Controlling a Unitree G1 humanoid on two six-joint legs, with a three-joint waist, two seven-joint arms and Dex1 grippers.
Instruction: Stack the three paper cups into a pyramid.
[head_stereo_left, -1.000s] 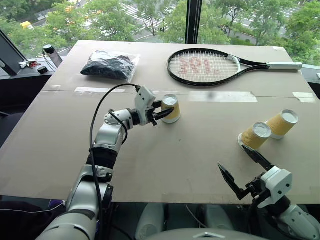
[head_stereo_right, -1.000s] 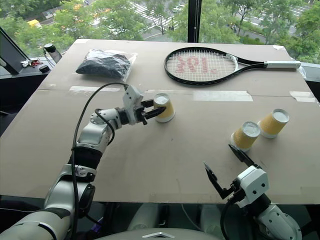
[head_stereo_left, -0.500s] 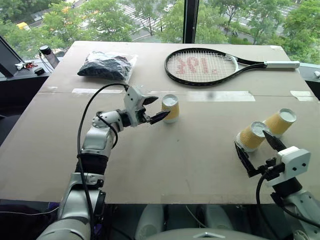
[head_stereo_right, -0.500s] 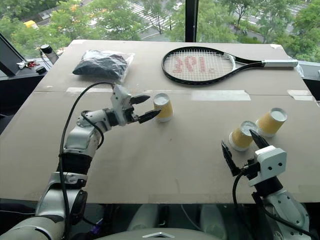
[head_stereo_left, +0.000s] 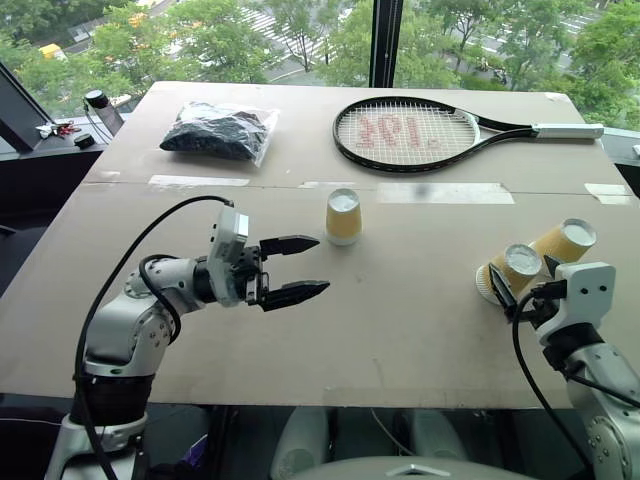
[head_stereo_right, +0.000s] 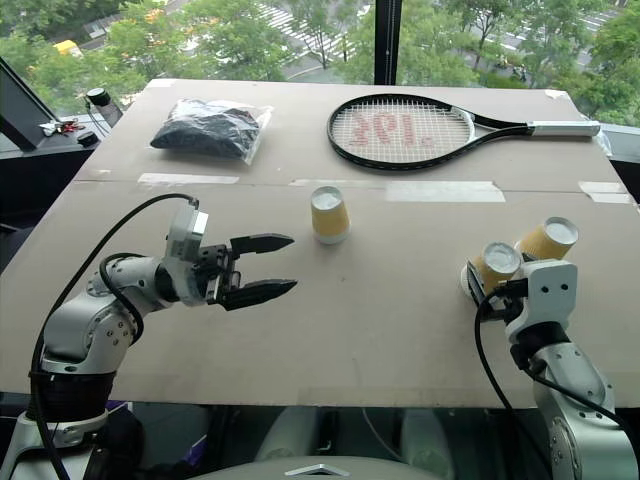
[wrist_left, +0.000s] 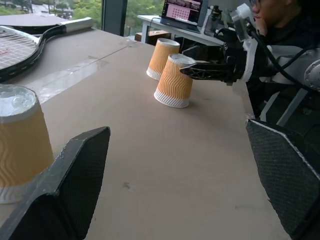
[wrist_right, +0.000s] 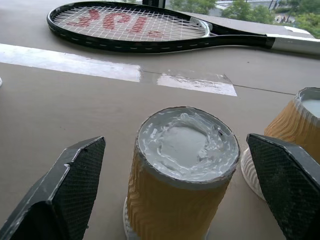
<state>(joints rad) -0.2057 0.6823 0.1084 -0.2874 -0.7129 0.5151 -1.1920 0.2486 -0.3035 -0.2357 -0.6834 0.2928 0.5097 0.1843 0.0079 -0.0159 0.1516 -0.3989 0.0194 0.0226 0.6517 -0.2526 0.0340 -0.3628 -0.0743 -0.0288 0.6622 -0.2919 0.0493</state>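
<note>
On the brown table (head_stereo_left: 400, 330), the three paper cups sit upside down, white bases up, none yet stacked. One cup (head_stereo_left: 343, 217) stands alone near the middle of the frame, just below the strip of tape (head_stereo_left: 440, 193). The other two are at the right edge: the nearer cup (head_stereo_left: 513, 271) and, close behind it toward the upper right, the far cup (head_stereo_left: 566, 243); whether they touch I cannot tell.

At lower left, the left gripper (head_stereo_left: 292, 268) hangs level with its two black fingers spread wide, holding nothing, clear of the lone cup and pointing toward the right of the frame. At lower right, the right gripper (wrist_right: 175, 200) has its fingers spread wide on either side of the nearer cup, not yet pressing its ribbed sides as far as I can see.

My reading is that the base is being built: the right arm is set to take the nearer cup. The next move would need the fingers to close gently around the cup without crushing it, then carry it toward the middle beside the lone cup, without knocking the far cup behind

A racket (head_stereo_left: 420, 132) and a dark bag (head_stereo_left: 215, 131) lie at the top, out of the way
</note>
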